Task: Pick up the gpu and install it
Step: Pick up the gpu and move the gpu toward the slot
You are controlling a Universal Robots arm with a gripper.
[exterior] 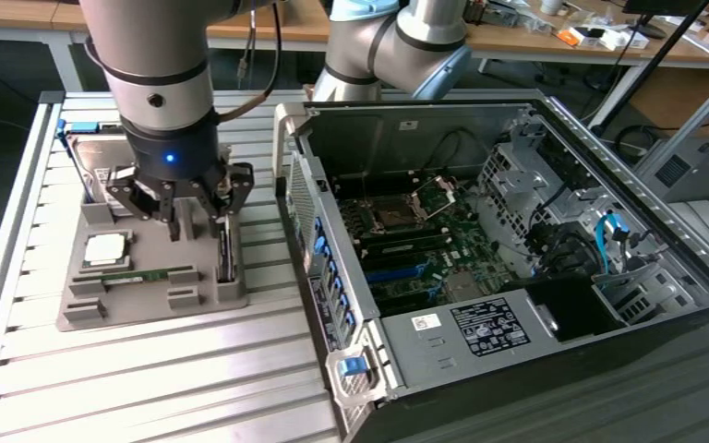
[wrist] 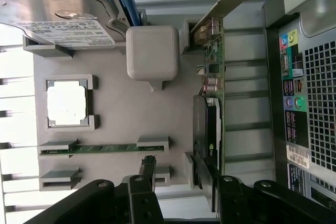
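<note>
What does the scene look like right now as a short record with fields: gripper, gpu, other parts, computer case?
gripper: open, low over the grey parts tray, close to the gpu, holding nothing
gpu: standing on edge in its tray slot, on the side nearest the case
other parts in tray: hard drive, CPU, memory stick
computer case: side open, motherboard exposed, at the exterior view's right

gpu (wrist: 202, 124): black shroud, green board edge, silver bracket. Gripper (exterior: 195, 221) black, with a blue light (exterior: 167, 158) on the black wrist above it. Holder tray (wrist: 115, 108) plain matte grey. Memory stick (wrist: 100, 148) green. Processor (wrist: 66, 103) pale silver. Hard drive (wrist: 58, 3) silver, white label with black print. Computer case (exterior: 502, 323) dark grey, green motherboard (exterior: 416, 240), blue tabs (exterior: 326, 268). Table (exterior: 182, 378) light grey, slatted.
</note>
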